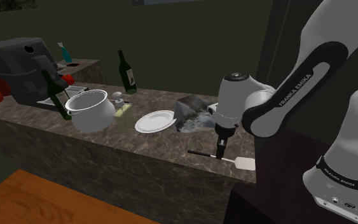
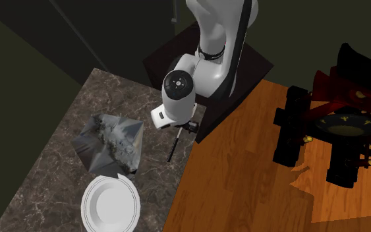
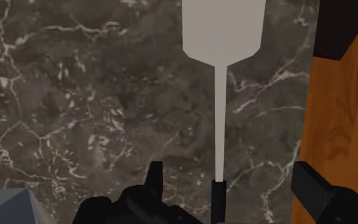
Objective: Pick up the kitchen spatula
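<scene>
The spatula (image 3: 218,121) has a white flat blade, a thin pale shaft and a black handle. It lies flat on the dark marble counter (image 1: 139,149) near the front edge, blade (image 1: 245,163) toward the arm's stand and handle (image 1: 199,153) pointing away. My gripper (image 1: 220,151) hangs straight down over the shaft, just above it. In the wrist view my gripper (image 3: 231,184) is open. The shaft runs between the two fingers (image 3: 153,179) where it meets the handle, nearer one finger and touching neither. From above, the handle (image 2: 172,147) sticks out from under the hand.
A grey crumpled object (image 1: 193,113) lies just behind the gripper, with a white plate (image 1: 155,121) beside it. Farther along stand a white pot (image 1: 91,109), a soap dispenser (image 1: 119,102), two dark bottles (image 1: 127,72) and a grey machine (image 1: 18,67). The counter edge drops to wooden floor (image 2: 256,171).
</scene>
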Motion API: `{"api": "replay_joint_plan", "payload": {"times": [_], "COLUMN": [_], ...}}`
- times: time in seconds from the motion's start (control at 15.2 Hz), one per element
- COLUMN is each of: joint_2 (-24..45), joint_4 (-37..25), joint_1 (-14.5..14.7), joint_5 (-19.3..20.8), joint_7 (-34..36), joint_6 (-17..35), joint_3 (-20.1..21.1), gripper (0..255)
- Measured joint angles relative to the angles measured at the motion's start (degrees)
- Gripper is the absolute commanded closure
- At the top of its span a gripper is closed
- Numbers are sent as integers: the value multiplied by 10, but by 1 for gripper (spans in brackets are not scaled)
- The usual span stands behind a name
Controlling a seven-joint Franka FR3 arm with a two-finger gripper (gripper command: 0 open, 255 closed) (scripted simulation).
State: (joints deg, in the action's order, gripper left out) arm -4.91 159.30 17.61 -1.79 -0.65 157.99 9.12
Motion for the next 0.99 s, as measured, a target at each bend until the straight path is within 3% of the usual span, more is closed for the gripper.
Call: {"api": "replay_joint_plan", "payload": {"times": [0.46,0.53,0.99], "joint_2": [76,81,87], "joint_4": [-5,-5,-5], "joint_1": [-4,-3,-3], "joint_5": [34,38,41], "joint_7": [23,26,29], "joint_6": [72,78,84], "joint_3": [-1,-2,-3], "gripper": [0,255,255]}}
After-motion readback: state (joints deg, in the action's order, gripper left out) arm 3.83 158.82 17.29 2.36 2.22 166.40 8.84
